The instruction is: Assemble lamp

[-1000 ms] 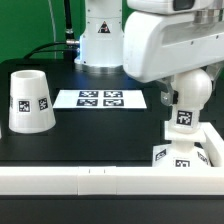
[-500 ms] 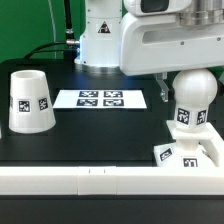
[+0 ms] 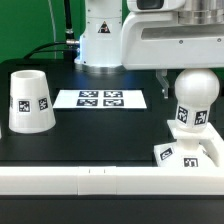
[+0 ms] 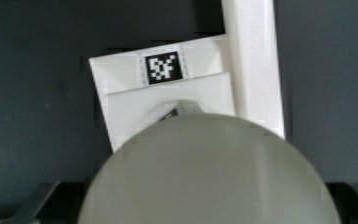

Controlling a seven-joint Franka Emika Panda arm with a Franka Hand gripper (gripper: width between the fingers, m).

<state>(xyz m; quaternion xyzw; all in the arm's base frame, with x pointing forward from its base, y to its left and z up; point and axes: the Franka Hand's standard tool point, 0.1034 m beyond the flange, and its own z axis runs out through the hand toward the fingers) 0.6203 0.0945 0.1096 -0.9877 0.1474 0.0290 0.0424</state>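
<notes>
1. The round-headed bulb (image 3: 193,100) stands upright on the small square base (image 3: 185,153), at the near right of the black table (image 3: 100,140). The base is tucked into the corner against the white rail (image 3: 90,180) along the near edge.
2. A second ago the robot arm (image 3: 160,40) covered part of the bulb's head. The arm has since turned and the whole head shows.
3. A second square tag has also come into view on the bulb. This suggests the bulb has been turning in the base, probably being screwed in.
4. The wrist view looks straight down on the bulb's head, with the base beyond it. The gripper (image 4: 201,200) shows only as dark shapes at either side of the head. It is well open, and most likely grips the bulb.
5. The only cup-like part is the large tapered shade (image 3: 28,100), at the far left and well apart from the bulb. It stands wide end down, and its inside shows through the open top.
6. The marker board (image 3: 100,99) lies flat at the far middle of the table.
</notes>
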